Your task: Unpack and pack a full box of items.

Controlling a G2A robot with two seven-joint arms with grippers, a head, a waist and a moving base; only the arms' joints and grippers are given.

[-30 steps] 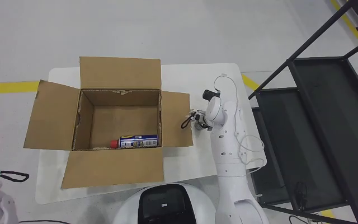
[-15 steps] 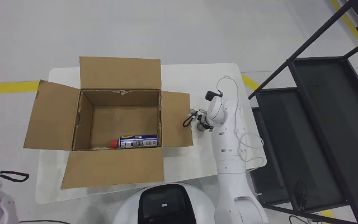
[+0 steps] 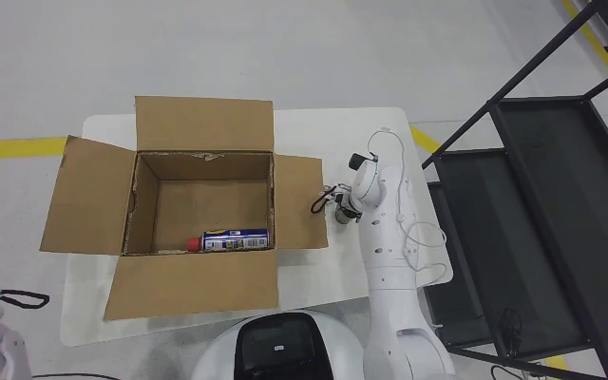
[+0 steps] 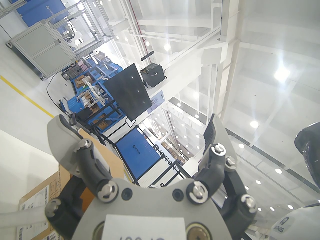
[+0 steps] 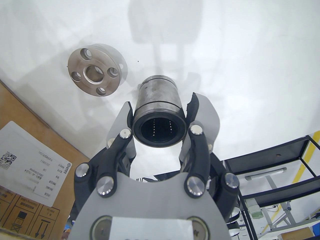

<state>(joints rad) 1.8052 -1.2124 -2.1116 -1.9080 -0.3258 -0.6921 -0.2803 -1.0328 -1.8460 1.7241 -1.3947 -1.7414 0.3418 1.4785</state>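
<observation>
**Right gripper** (image 5: 161,101): opening to let go of a metal cylinder (image 5: 157,89), with one pad at each side of the barrel near its black-rimmed open end. The cylinder is hollow and its far end points toward the white table (image 5: 225,38). Whether that end touches the surface cannot be told. In the top view this gripper (image 3: 334,211) sits over the table, just beside the right-hand flap of the cardboard box (image 3: 204,152).

**Left gripper** (image 4: 136,126): released — fingers spread wide apart with nothing between them, pointed up toward the hall ceiling. A corner of the box shows beside one finger in that wrist view.

**Flange** (image 5: 96,73): round and metal, with a central bore and four bolt holes. It rests on the table near the cylinder but apart from it, between the cylinder and the edge of the box.

**Cardboard box:** open, all four flaps folded outward, standing on the left and middle of the table. The cardboard seen beside the right gripper carries a white label.

**Can** (image 3: 233,240): blue-and-white body with a red cap, lying on its side on the box floor against the wall nearest the robot. The cap points to the robot's left.

**Rack** (image 3: 532,190): black and shelved, standing to the right of the table — well apart from the box.
</observation>
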